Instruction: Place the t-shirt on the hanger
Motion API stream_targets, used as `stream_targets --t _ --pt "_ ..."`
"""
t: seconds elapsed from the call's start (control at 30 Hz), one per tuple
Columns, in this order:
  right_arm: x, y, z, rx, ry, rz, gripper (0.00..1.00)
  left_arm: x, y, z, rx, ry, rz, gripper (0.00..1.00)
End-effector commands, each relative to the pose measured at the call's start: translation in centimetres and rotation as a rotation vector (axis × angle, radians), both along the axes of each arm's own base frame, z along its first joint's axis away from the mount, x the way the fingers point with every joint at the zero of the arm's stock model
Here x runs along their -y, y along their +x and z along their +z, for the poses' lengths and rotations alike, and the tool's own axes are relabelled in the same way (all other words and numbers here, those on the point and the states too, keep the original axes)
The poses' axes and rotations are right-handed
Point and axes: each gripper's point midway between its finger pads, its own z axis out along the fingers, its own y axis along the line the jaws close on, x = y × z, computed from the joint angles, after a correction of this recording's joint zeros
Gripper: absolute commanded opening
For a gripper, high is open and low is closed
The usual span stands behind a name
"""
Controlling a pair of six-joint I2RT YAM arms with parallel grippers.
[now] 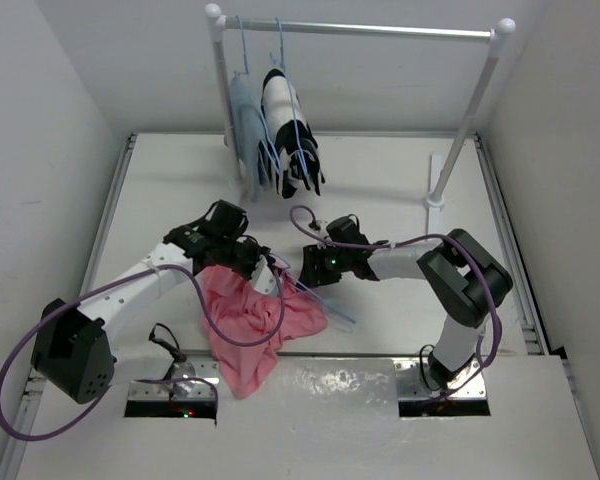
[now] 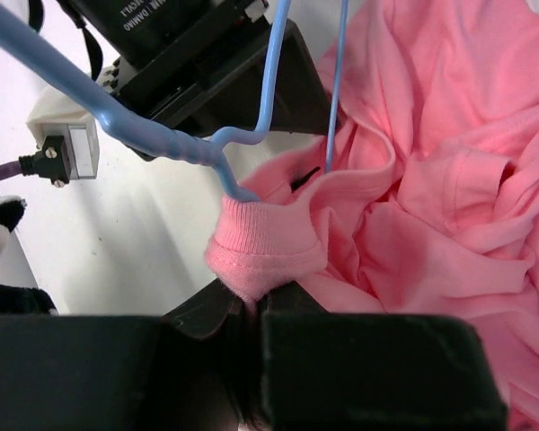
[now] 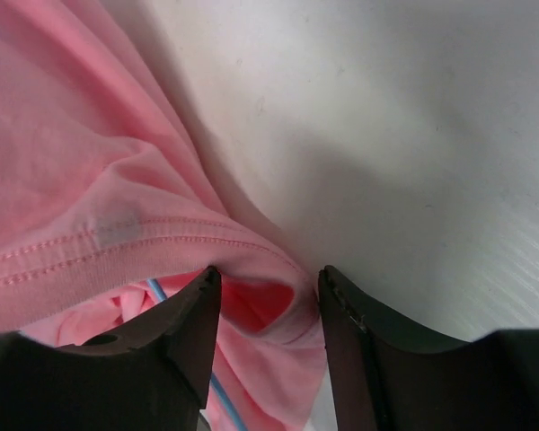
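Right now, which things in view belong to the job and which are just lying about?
Job: t-shirt, hanger, left pincer shut on the t-shirt's collar.
Not in play: striped garment, grey-blue garment, clothes rail they hang on.

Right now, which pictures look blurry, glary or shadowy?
Top view: sharp, with glare on the shiny metal strip at the near edge. Left wrist view: the black left pincer blurs up close; the soft salmon-pink t-shirt is crisp. Right wrist view: the t-shirt casts a soft shadow on the white table.
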Motion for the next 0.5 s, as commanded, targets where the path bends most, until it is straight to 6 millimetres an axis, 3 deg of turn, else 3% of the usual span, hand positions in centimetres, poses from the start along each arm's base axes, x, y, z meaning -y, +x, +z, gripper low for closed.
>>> stream_targets --t 0.0,0.17,0.23,0.27,0.33,0.43,0.47 --pt "0.0 0.2 -0.7 -0.01 -0.002 -0.017 0.46 1.2 0.6 2.8 0.031 -0.098 0.011 0.0" --pt "1.1 -0.2 -1.4 -0.022 -0.062 -0.025 0.46 1.2 0.8 3.7 0.039 -0.119 0.018 0.0" --pt "1.4 -0.5 -1.5 -0.02 -0.073 -0.013 0.38 1.1 1.0 4.0 0.043 -0.123 0.027 0.0" --pt "1.5 -0.8 -1.6 -0.03 -0.07 -0.008 0.21 1.1 1.1 4.2 0.043 -0.129 0.035 0.0" --pt "1.6 -1.7 -2.0 -0.066 -0.064 0.012 0.01 1.1 1.5 5.1 0.027 -0.156 0.067 0.0" --pt "3.5 -2.0 -2.6 -0.11 -0.053 -0.038 0.0 0.8 2.2 6.2 0.033 -0.169 0.093 0.0" --pt "4.9 -1.0 -2.6 -0.119 -0.048 -0.104 0.0 0.5 2.1 6.1 0.03 -0.161 0.098 0.0"
